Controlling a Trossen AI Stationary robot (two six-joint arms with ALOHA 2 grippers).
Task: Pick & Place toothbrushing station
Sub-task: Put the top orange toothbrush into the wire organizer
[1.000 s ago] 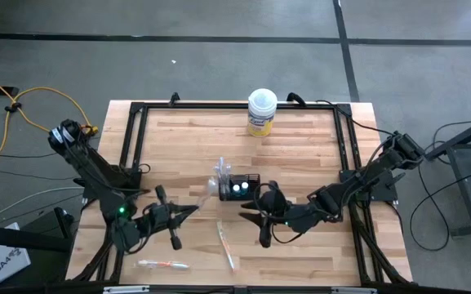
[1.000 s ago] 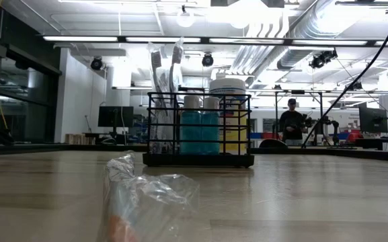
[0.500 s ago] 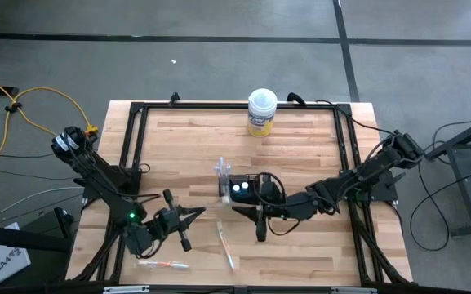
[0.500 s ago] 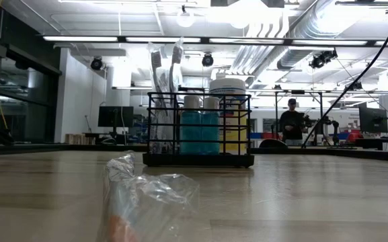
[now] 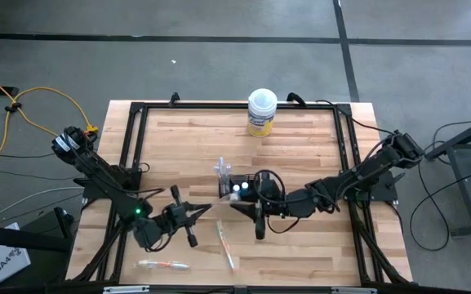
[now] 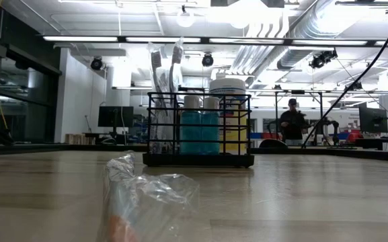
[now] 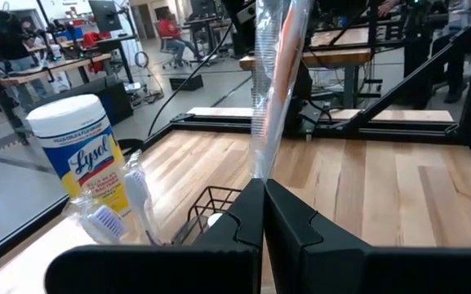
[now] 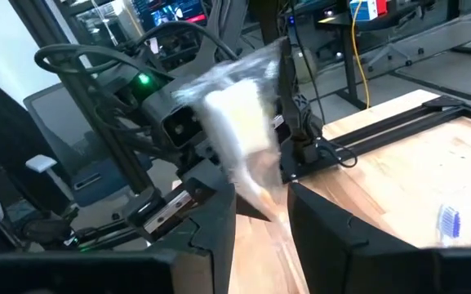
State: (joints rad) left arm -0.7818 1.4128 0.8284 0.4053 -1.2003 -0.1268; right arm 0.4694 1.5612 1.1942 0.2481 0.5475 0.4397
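Note:
The toothbrushing station, a black wire-mesh holder (image 5: pixel 239 189) (image 6: pixel 198 131), stands mid-table with pale toothbrushes (image 6: pixel 165 67) upright in it beside two teal white-capped tubes (image 6: pixel 200 131). My left gripper (image 5: pixel 205 210) (image 7: pixel 264 184), near-left of the holder, is shut on a clear-wrapped orange toothbrush (image 7: pixel 274 82). My right gripper (image 5: pixel 245 202) (image 8: pixel 261 204) sits at the holder's near right side, part open around a white thing in clear wrap (image 8: pixel 237 135), by its look a wrapped toothbrush. Neither gripper shows in the low view. My left gripper pinches the lower end of the clear wrapper (image 7: pixel 261 167) between its two fingertips. The wrapped toothbrush stands up beyond the fingers, clear of the table. My right gripper has the clear-wrapped white thing between its two fingers, still held by my left gripper. It rises past the fingertips. It is blurred, so which part of it the fingers are around cannot be told.
A white-lidded yellow tub (image 5: pixel 261 112) stands at the far edge. Two more wrapped toothbrushes lie on the near table, one (image 5: pixel 227 245) near the middle and one (image 5: pixel 163 264) at the near left. A crumpled clear wrapper (image 6: pixel 146 202) fills the low view's foreground.
My left gripper has moved toward the table's right, closer to the holder, with its wrapped toothbrush. My right gripper has gone toward the far left, up to the holder's near right side, and has turned a little. The holder has stayed put.

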